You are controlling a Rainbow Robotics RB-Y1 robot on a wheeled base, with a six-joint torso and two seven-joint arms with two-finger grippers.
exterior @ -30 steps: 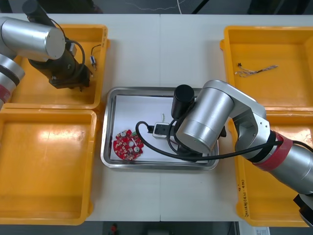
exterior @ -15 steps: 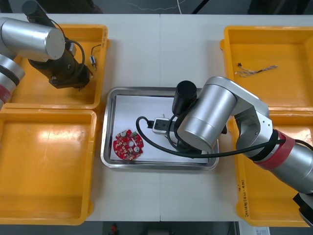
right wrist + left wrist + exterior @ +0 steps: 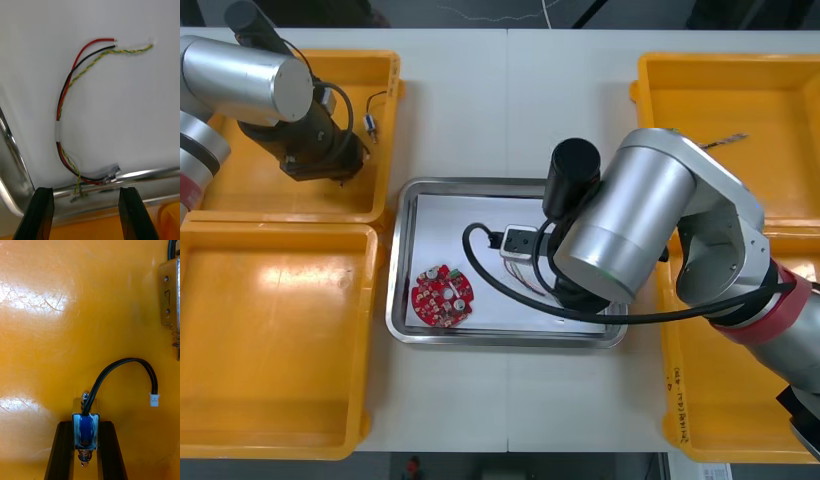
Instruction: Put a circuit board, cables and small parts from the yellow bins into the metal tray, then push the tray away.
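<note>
Left gripper (image 3: 86,424) jaws pinched a part (image 3: 86,408) in the bin (image 3: 56,333), its lead (image 3: 123,363) arching beyond them. Right gripper (image 3: 84,193) jaws stood spread; cable (image 3: 62,112) lay ahead of them in the tray (image 3: 11,150). Advice: lift the part straight up, lead trailing free.

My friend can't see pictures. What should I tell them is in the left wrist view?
The left hand is shut on a small metal part with a blue middle, over the floor of a yellow bin. A black cable curves from that part to a white plug. A second small metal part lies farther off in the bin.
</note>
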